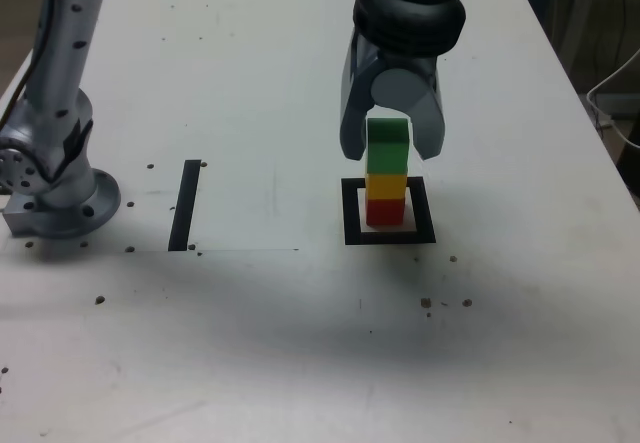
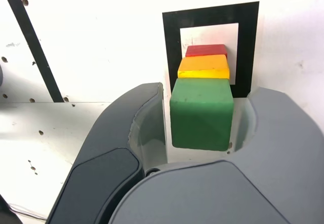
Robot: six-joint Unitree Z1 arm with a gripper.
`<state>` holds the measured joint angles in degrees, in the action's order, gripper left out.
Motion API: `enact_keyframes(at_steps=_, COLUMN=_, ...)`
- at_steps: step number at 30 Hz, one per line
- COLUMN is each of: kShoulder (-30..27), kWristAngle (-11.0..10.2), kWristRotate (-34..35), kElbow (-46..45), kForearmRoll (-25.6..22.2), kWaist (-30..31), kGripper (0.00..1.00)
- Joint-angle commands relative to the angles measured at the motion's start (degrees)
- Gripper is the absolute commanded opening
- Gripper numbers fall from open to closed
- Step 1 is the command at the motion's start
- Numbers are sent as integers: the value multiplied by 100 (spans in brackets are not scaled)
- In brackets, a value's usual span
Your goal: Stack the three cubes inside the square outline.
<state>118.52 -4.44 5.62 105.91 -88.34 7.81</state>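
Inside the square outline (image 1: 389, 225) on the white desk (image 1: 250, 83) stands a three-cube tower: the red cube (image 1: 385, 210) at the bottom, the yellow cube (image 1: 386, 182) on it, the green cube (image 1: 387, 144) on top. The tool (image 1: 391, 148) straddles the green cube, its jaws parted, with narrow gaps showing on both sides in the wrist view. A black strip (image 1: 185, 204) lies well apart toward the exterior view's left of the outline.
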Motion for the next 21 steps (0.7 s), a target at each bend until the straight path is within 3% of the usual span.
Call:
enact_keyframes(at_steps=1, kShoulder=-7, kWristAngle=-30, kWristRotate=11, kElbow=-12, kForearmRoll=-62, kWaist=10, kGripper=100)
enact_keyframes(at_steps=11, kShoulder=-658, kWristAngle=-143, kWristRotate=87, kElbow=-284, kForearmRoll=-133, kWaist=10, kGripper=100)
enact_keyframes(at_steps=21, kShoulder=-1613, kWristAngle=-31, kWristRotate=43, kElbow=-1198, kForearmRoll=-71, kWaist=10, kGripper=100)
